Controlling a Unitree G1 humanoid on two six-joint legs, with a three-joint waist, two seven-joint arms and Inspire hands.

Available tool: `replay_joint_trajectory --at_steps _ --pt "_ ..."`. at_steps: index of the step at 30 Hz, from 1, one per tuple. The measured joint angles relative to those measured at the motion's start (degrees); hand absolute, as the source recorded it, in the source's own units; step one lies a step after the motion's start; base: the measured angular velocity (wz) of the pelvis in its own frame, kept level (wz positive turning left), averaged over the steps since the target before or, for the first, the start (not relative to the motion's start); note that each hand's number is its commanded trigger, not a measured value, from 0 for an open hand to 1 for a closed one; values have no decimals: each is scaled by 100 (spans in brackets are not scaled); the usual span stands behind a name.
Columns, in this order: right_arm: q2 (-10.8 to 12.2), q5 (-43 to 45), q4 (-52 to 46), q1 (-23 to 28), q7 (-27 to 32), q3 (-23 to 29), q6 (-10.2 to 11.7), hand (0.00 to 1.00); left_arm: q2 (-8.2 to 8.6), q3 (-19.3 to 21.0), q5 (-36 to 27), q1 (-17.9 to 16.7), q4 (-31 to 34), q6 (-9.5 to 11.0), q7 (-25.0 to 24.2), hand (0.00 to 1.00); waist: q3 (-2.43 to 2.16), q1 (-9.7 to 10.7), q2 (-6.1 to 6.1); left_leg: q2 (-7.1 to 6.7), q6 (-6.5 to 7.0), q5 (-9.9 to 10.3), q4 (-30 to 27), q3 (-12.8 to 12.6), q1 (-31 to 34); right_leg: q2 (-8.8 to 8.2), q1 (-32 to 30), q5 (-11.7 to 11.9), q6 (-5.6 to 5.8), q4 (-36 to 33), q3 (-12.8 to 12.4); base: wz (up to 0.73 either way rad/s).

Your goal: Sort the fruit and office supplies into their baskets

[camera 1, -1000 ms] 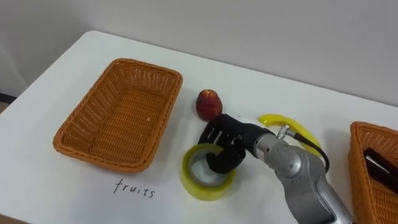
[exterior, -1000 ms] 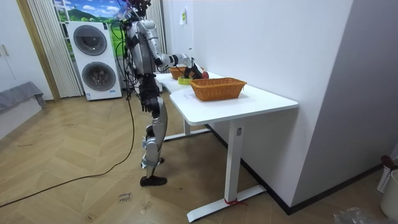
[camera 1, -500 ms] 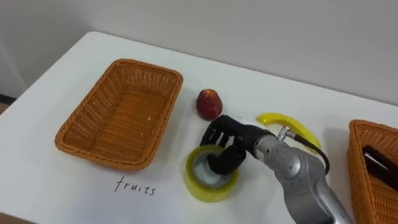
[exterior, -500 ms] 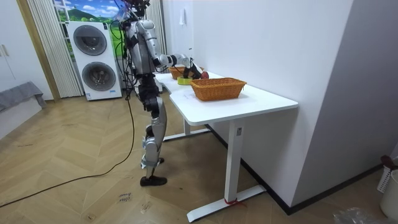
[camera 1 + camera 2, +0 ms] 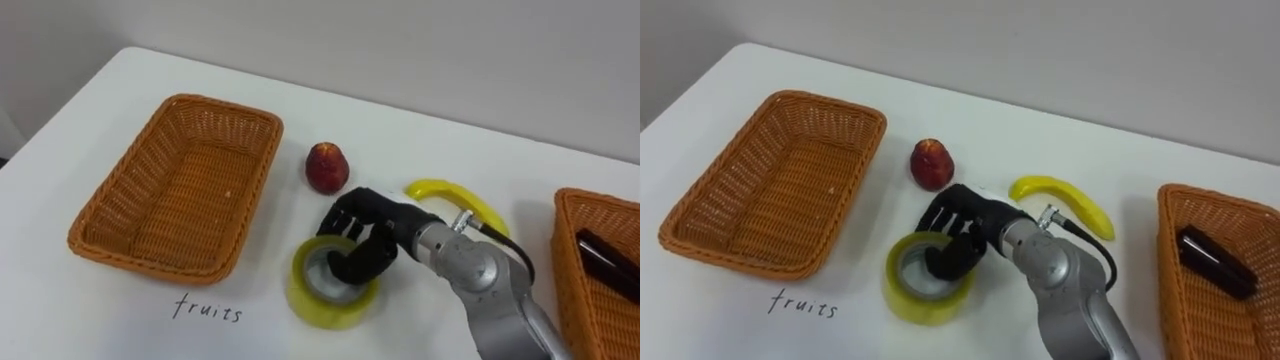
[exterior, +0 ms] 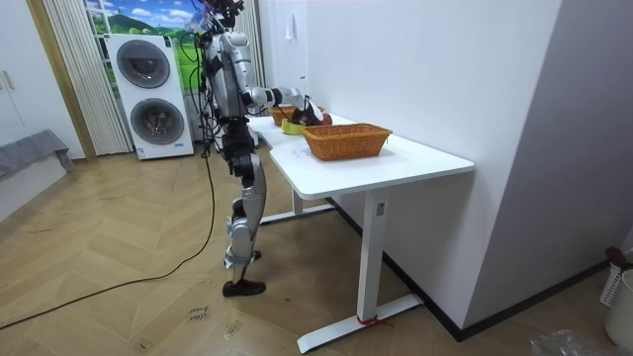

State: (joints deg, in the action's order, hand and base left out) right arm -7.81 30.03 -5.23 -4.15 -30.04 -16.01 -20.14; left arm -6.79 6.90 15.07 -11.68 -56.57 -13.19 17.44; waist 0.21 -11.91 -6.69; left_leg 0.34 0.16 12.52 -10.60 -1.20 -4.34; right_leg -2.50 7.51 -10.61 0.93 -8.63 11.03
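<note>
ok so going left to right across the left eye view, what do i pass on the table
empty wicker basket → red fruit → banana → second basket holding a dark object. left out: yellow tape roll in the right hand, overlapping the fruit's span

robot at table (image 6: 415, 158); basket (image 6: 346, 140) apparently wicker

My two head eyes look steeply down, close over the white bench (image 5: 385, 138), sharing nearly the same patch. My room camera stands well off, taking in the whole robot and that bench.
</note>
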Motion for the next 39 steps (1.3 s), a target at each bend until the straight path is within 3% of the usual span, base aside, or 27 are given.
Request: replay_joint_trajectory --at_steps 3,7,11,19,25,32,36,39 --pt "6 -220 -80 154 123 158 193 100 -5 119 -89 -133 -103 192 11 0 10 243 4 -2 0 0 -1 -10 5 -8 -3 0 0 0 12 0" --pt "-24 -717 -448 337 425 874 294 100 13 433 -119 -352 -141 336 74 0 24 522 25 -7 2 0 -18 -38 24 -16 -4 0 0 -1 -2 -4" --pt "-82 -1139 -453 336 949 1390 426 100 22 480 -206 -369 -157 402 165 0 29 609 56 11 3 0 -18 -102 16 0 -9 0 0 -6 -101 -9" --pt "-91 -1729 -556 337 1861 1879 732 100 151 468 -197 -364 -584 767 349 0 -38 769 279 19 3 0 -14 -212 -44 -2 -2 1 1 -19 -145 -6" --pt "-136 -2096 -700 335 2489 2183 947 100 151 505 -196 -535 -789 729 324 0 -35 868 308 18 4 -1 -13 -215 -94 -2 25 1 2 -11 -144 0" --pt "-279 -2097 -702 343 2944 2405 952 100 151 665 -196 -555 -784 729 254 0 -47 895 292 29 3 -1 1 -209 -70 5 1 0 2 -37 -145 0" --pt "-326 -2115 -705 349 3250 2539 956 100 144 807 -194 -593 -779 728 214 0 -102 1001 208 32 3 -1 -3 -207 -73 7 -13 0 2 -54 -148 0" --pt "-326 -2172 -705 368 3476 2689 1003 100 144 812 -198 -608 -769 731 216 0 -96 1082 171 21 4 -1 -4 -211 -105 -4 10 0 2 -52 -146 0"
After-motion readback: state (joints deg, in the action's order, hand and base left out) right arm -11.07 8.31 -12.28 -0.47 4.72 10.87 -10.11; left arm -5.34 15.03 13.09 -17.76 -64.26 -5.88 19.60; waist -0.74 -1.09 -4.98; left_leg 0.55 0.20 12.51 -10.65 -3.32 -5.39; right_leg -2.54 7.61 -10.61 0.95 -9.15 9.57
